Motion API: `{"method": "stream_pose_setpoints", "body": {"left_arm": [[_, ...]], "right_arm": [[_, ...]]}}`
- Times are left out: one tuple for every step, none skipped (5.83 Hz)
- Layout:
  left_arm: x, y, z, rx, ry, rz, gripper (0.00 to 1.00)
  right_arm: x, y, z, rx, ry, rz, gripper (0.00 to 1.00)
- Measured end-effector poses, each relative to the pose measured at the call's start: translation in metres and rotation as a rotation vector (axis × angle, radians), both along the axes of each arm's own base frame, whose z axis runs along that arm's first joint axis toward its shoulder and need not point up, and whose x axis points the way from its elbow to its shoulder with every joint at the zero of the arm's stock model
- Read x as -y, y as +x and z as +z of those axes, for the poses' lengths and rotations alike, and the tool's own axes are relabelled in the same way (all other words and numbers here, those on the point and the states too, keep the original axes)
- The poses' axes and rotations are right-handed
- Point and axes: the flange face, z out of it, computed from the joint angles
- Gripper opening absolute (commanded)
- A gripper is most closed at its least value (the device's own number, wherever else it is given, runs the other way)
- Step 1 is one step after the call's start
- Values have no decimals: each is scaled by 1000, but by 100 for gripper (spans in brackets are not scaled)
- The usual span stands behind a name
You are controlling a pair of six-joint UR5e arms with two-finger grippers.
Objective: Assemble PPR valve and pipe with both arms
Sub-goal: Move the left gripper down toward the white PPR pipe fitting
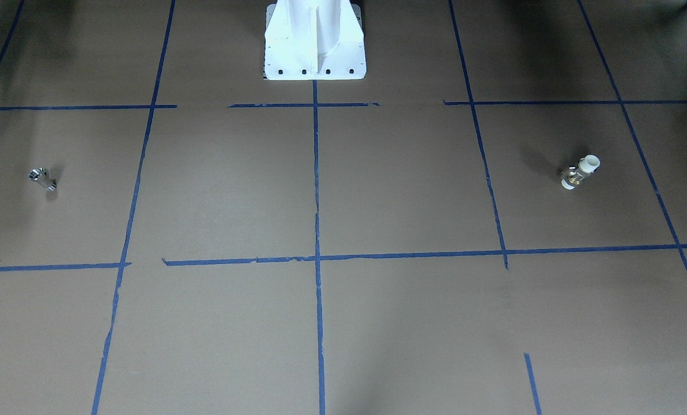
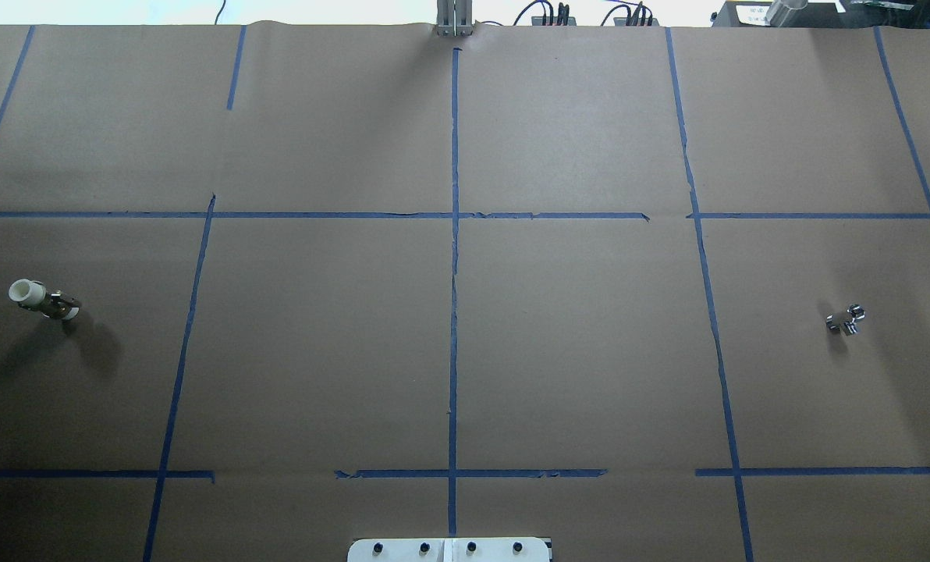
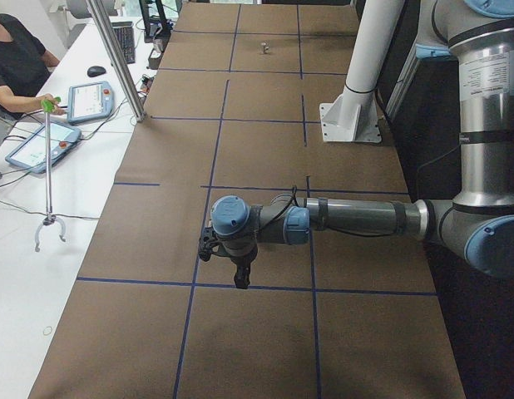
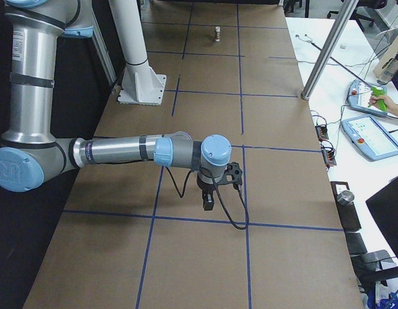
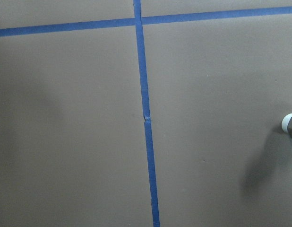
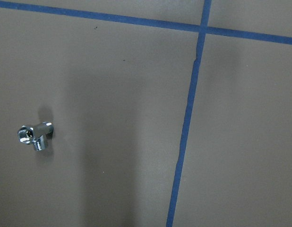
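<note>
The PPR valve (image 1: pixel 580 172) seems rigid; take its brass band. The shiny pipe (image 1: pixel 42 178) looks slippery. Both the left claw (image 3: pixel 239 278) and right claw (image 4: pixel 209 203) are spread.

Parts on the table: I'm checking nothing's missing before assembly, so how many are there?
2. The valve lies far to the robot's left, the pipe far to its right, both lying free. No other shows, and none seems hidden.

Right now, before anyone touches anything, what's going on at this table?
Nothing is being handled yet. The PPR valve lies on the table on the robot's left, the pipe far off on its right, both untouched. The left hand hangs above the table near the valve, the right hand near the pipe; both are open.
</note>
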Motion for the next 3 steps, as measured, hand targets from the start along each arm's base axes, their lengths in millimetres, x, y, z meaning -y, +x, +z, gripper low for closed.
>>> {"method": "stream_pose_setpoints", "body": {"left_arm": [[4, 1, -7, -8, -11, 0, 100], [10, 2, -17, -20, -24, -1, 100], [11, 3, -23, -28, -24, -3, 100]], "right_arm": [[-1, 0, 1, 2, -1, -2, 100], [-1, 0, 0, 3, 1, -3, 100], [-1, 0, -1, 3, 4, -4, 100]]}}
